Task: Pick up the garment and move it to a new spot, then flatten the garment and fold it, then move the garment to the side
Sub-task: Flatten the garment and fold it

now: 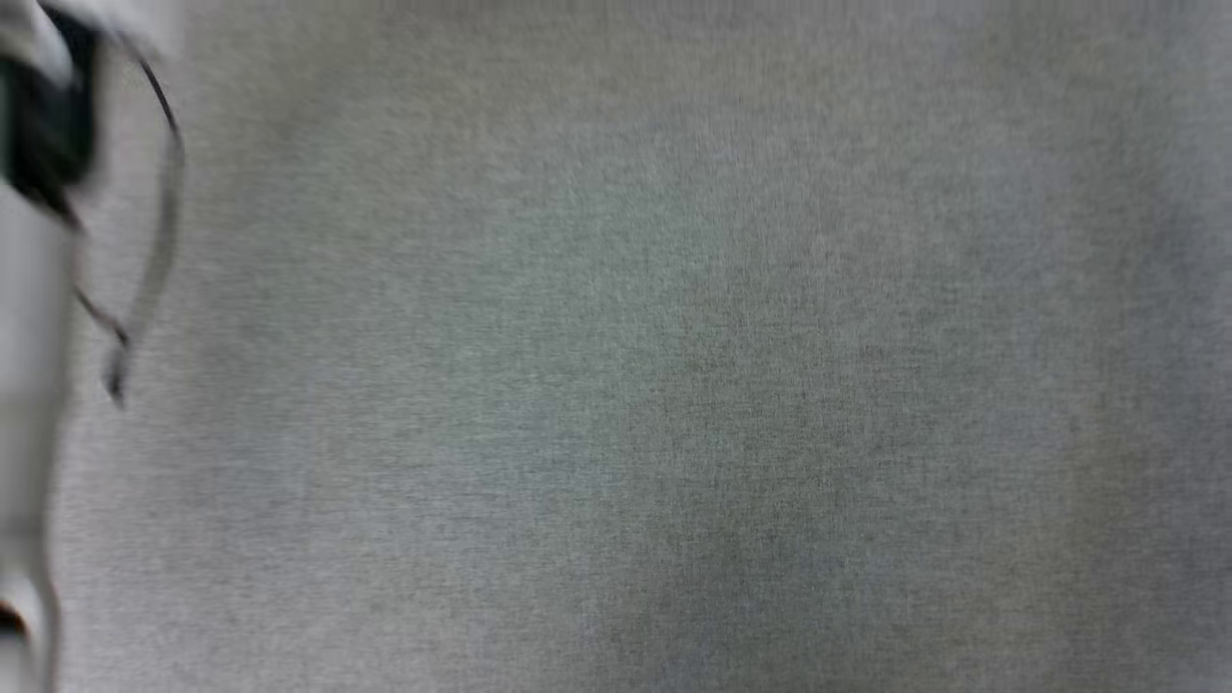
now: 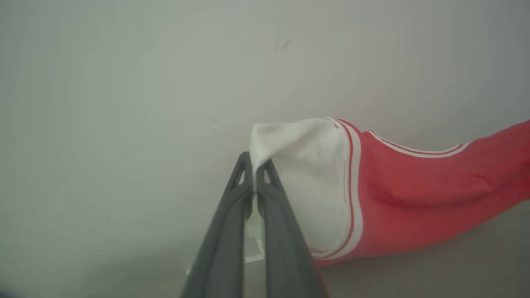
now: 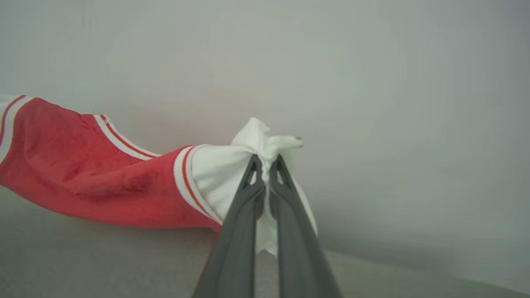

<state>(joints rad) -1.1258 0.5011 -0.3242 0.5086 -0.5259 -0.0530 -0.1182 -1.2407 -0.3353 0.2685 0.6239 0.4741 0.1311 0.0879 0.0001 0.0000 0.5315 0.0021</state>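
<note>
Grey woven surface [image 1: 674,385] below; your left gripper [image 2: 253,167] and right gripper [image 3: 267,165] are each clamped on a white sleeve [image 2: 306,178] of the thin red stripe-trimmed jersey shirt [image 2: 422,194], its long axis strung straight between them.

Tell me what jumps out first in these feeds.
The red shirt, stretched between the two arms: the left gripper is pinched shut on one white sleeve, the right gripper on the other sleeve. The head view is blurred, a grey surface with a pale forearm at its left edge.
</note>
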